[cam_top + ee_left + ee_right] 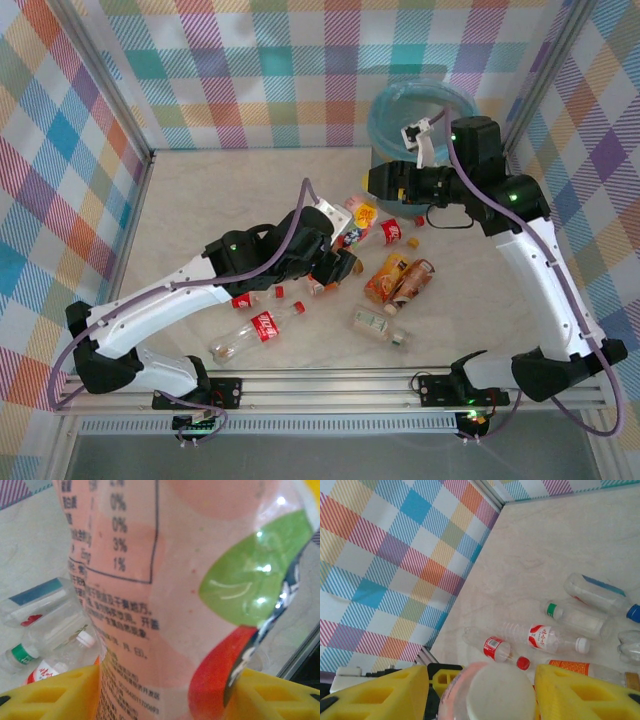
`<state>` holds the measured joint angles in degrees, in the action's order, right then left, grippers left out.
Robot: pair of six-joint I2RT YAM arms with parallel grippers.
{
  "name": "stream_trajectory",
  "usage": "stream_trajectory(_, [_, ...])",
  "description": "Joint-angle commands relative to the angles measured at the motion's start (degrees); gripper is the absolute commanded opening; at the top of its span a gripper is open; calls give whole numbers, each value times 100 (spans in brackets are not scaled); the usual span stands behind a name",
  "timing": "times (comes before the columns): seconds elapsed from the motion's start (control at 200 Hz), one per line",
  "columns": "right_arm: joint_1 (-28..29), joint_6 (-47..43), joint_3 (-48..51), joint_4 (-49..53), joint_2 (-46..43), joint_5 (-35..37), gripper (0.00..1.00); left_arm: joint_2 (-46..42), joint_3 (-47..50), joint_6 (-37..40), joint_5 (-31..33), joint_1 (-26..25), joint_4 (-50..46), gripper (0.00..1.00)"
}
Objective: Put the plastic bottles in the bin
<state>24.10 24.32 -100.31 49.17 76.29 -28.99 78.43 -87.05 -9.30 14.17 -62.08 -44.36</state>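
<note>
A pink-labelled plastic bottle stands between my left gripper's yellow fingers, which are shut on its body; seen from above it is held over mid-table. My right gripper has come in from the right around the bottle's white cap. Its right finger touches the cap, while a thin gap shows beside the left finger. The bin, lined in light blue, stands at the back right behind the right arm. Several more bottles lie on the table, among them a cola bottle.
Loose bottles lie in front of the grippers: orange and brown ones, a clear green-labelled one and a red-labelled one. Chequered walls enclose the table at left, back and right. The left arm stretches across the near-left table.
</note>
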Motion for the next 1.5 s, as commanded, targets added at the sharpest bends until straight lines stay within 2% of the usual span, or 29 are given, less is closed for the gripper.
stream_trajectory(0.0, [34, -166, -224, 150, 108, -10, 54, -78, -72, 96, -152, 30, 364, 60])
stream_trajectory(0.11, [34, -190, -277, 190, 158, -43, 51, -107, -50, 78, -193, 37, 418, 60])
stream_trajectory(0.165, [31, -200, -285, 190, 167, -43, 46, -104, -27, 75, -233, 55, 452, 60])
stream_trajectory(0.34, [34, -208, -353, 207, 193, -54, 40, -71, -23, 30, -266, 138, 480, 60])
stream_trajectory(0.47, [34, -241, -492, 285, 219, -18, 32, -61, -8, -53, -316, 272, 523, 62])
stream_trajectory(0.535, [34, -284, -594, 332, 233, 24, 25, -74, -3, -41, -342, 326, 580, 63])
stream_trajectory(0.59, [34, -303, -699, 363, 261, 90, 20, -77, 3, 18, -380, 346, 665, 68])
stream_trajectory(0.64, [31, -371, -862, 443, 309, 219, 16, -98, -8, 120, -366, 355, 757, 76])
stream_trajectory(0.775, [22, -745, -1770, 838, 633, 979, 6, -161, -44, 535, -179, 355, 1165, 100])
stream_trajectory(0.925, [7, -1265, -3177, 1080, 1241, 2072, 1, -97, -278, 924, -11, 530, 1464, 100])
stream_trajectory(1.07, [-17, -1709, -3978, 752, 1734, 2972, 0, 145, -632, 1009, -307, 885, 1731, 100])
stream_trajectory(1.275, [-50, -2276, -4093, -238, 1981, 4132, 0, 861, -1502, 1006, -1090, 1303, 1888, 99])
stream_trajectory(1.495, [-43, -2746, -4136, -1111, 2330, 5026, 0, 1866, -2587, 500, -2129, 1810, 2146, 93])
